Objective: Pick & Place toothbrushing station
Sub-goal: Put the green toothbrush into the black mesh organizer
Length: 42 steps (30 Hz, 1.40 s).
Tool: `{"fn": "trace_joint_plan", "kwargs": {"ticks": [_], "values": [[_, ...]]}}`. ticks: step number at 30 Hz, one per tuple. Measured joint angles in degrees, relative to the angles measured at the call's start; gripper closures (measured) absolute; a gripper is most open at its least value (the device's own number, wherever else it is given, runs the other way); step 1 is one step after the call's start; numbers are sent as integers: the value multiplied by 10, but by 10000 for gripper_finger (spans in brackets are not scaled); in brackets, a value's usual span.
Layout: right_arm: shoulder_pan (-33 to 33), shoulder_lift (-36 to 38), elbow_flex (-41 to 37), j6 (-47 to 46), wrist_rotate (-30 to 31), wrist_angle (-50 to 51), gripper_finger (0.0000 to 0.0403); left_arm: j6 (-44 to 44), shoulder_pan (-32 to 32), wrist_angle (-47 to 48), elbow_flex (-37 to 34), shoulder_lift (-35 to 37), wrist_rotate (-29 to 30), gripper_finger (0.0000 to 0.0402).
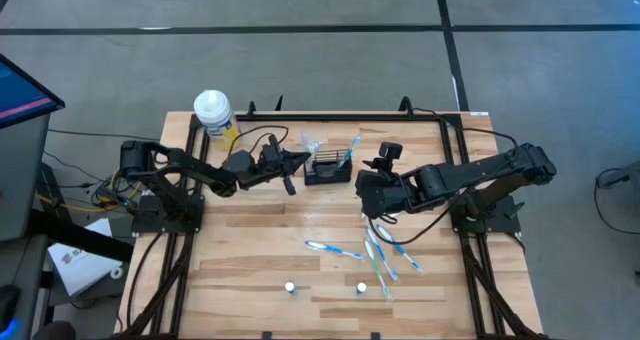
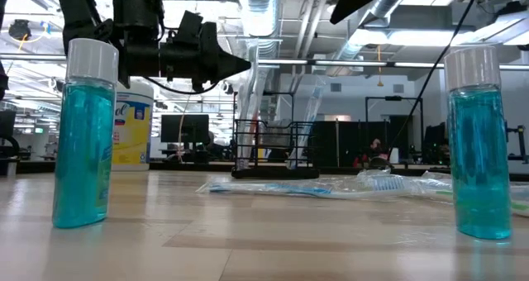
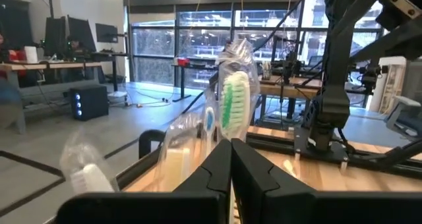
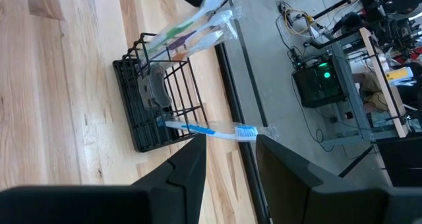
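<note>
Toothbrushing station sits on the wood surface at 12 o'clock, w/ brushes in it. Left gripper at its 9 o'clock, jaws clenched. Right gripper at its 4 o'clock, jaws apart, grasping nothing.

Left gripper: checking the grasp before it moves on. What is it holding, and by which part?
The left gripper is shut on a wrapped toothbrush, gripping its upper handle; the bristle head stands above the fingers.

From table height I see two blue-filled bottles up close, wrapped toothbrushes lying between, the black wire holder behind, and the left gripper hanging pinched shut above.
</note>
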<state>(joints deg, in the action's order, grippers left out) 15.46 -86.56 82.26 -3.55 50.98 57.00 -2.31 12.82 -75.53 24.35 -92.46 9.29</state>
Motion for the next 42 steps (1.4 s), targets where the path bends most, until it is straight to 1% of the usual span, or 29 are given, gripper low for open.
{"fn": "trace_joint_plan", "kwargs": {"ticks": [7,19,42], "values": [[0,0,0,0,0,0,281,-14,0,1,-31,0,25,401],[-3,0,0,-1,0,-1,281,-23,0,8,-31,0,27,401],[-3,0,0,-6,-1,-2,281,-38,-2,63,-31,0,27,401]]}}
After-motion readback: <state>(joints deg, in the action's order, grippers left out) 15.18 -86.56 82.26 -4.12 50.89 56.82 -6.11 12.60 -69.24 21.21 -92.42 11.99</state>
